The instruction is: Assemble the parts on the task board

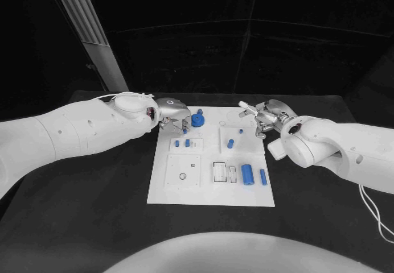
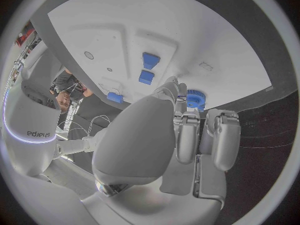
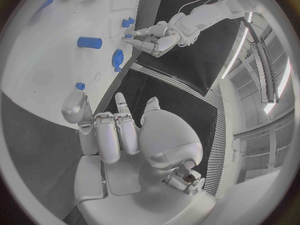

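The white task board (image 1: pixel 164 193) lies in the middle of the black table. A blue gear-shaped part (image 1: pixel 197 119) stands near its far edge. My left hand (image 1: pixel 168 116) hovers at the board's far left corner with a small blue part pinched at its fingertips. Its fingertips (image 2: pixel 177 89) reach down close beside the gear (image 2: pixel 195 99); I cannot tell whether they touch. My right hand (image 1: pixel 267 116) hangs at the board's far right corner, fingers (image 3: pixel 106 135) spread and holding nothing. Two small blue blocks (image 1: pixel 183 143), a blue peg (image 1: pixel 230 144), a blue cylinder (image 1: pixel 247 173) and a slim blue bar (image 1: pixel 263 177) lie on the board.
Black table surface (image 1: pixel 82 216) surrounds the board on all sides. Square and rectangular recesses (image 1: pixel 185 170) are sunk in the board's near half. A pale slanted post (image 1: pixel 94 40) stands behind the table at the far left.
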`<state>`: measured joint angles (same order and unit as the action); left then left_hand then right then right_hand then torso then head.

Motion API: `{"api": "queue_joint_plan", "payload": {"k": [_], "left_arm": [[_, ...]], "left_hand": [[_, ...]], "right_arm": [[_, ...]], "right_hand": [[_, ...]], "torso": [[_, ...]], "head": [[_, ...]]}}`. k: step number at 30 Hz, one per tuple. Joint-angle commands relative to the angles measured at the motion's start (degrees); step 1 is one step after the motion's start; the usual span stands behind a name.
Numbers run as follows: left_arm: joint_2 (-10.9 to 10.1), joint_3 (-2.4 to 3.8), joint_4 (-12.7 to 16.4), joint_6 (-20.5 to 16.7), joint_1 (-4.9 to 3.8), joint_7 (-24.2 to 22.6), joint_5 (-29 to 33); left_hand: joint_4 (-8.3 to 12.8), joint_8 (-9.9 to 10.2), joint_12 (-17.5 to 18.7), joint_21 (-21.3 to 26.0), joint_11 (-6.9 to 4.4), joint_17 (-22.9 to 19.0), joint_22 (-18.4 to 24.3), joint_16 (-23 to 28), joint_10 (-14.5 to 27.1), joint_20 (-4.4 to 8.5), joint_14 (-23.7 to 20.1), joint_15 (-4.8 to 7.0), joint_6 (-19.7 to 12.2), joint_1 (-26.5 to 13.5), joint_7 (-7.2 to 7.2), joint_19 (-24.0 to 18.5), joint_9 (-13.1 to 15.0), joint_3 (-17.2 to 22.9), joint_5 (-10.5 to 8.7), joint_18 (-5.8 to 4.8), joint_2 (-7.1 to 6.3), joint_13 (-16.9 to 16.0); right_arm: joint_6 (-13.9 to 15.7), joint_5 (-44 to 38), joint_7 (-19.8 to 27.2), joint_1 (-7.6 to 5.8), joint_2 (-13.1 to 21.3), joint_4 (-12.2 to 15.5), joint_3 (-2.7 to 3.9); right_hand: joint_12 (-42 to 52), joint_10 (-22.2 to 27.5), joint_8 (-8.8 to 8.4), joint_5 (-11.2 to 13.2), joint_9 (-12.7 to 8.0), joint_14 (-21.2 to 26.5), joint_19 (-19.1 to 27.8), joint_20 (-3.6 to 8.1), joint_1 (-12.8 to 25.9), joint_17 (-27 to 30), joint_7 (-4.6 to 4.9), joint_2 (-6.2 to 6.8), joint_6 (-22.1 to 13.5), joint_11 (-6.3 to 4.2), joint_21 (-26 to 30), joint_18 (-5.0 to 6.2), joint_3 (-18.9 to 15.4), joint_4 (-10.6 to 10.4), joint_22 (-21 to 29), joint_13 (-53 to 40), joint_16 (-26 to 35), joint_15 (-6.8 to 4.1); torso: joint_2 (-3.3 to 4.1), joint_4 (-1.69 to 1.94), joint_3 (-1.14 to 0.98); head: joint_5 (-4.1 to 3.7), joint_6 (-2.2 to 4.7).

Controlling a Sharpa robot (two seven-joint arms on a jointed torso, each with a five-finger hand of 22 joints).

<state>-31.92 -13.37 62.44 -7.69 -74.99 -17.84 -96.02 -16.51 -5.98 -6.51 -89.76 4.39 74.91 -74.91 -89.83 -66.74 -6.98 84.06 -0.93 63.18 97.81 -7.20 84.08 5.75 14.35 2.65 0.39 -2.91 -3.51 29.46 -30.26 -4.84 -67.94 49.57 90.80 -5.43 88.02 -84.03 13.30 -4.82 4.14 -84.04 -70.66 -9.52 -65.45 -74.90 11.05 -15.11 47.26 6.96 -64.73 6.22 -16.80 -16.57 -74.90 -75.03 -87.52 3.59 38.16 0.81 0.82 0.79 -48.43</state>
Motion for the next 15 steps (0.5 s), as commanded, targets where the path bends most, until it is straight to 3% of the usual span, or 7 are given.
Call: {"api": "queue_joint_plan", "payload": {"k": [1,15], "left_arm": [[0.1,-0.03,-0.2,1.0,0.03,0.2,0.1],[0.8,-0.03,-0.8,2.7,0.32,0.9,0.1]], "left_hand": [[0.1,-0.2,0.3,-0.2,0.07,15.1,-15.1,-0.2,0.2,0.02,5.9,-0.26,0.0,0.4,-0.24,5.9,0.1,0.3,0.17,-0.39,0.03,0.0],[0.1,0.0,0.6,-0.2,0.19,15.1,-15.1,-0.2,0.4,-0.02,5.9,-0.35,-0.2,0.6,-0.37,5.9,0.0,0.6,0.18,-0.39,-0.16,0.1]], "right_arm": [[-0.4,0.0,0.2,-0.09,0.0,0.1,0.03],[-0.5,0.0,0.1,-0.09,-0.1,0.1,0.03]], "right_hand": [[0.2,-3.3,0.27,-0.4,0.0,-2.9,-0.4,0.16,-0.7,-11.2,-0.18,-0.02,-0.3,-0.39,0.0,0.1,-0.4,0.0,-6.3,-12.3,-0.2,-0.48],[0.2,-3.3,0.27,-0.4,0.0,-2.9,-0.4,0.16,-0.7,-11.2,-0.18,-0.02,-0.3,-0.39,0.0,0.1,-0.4,0.0,-6.3,-12.3,-0.2,-0.48]], "torso": [[-0.01,0.0,0.0],[0.02,-0.02,-0.01]], "head": [[0.06,0.02],[0.14,0.12]]}}
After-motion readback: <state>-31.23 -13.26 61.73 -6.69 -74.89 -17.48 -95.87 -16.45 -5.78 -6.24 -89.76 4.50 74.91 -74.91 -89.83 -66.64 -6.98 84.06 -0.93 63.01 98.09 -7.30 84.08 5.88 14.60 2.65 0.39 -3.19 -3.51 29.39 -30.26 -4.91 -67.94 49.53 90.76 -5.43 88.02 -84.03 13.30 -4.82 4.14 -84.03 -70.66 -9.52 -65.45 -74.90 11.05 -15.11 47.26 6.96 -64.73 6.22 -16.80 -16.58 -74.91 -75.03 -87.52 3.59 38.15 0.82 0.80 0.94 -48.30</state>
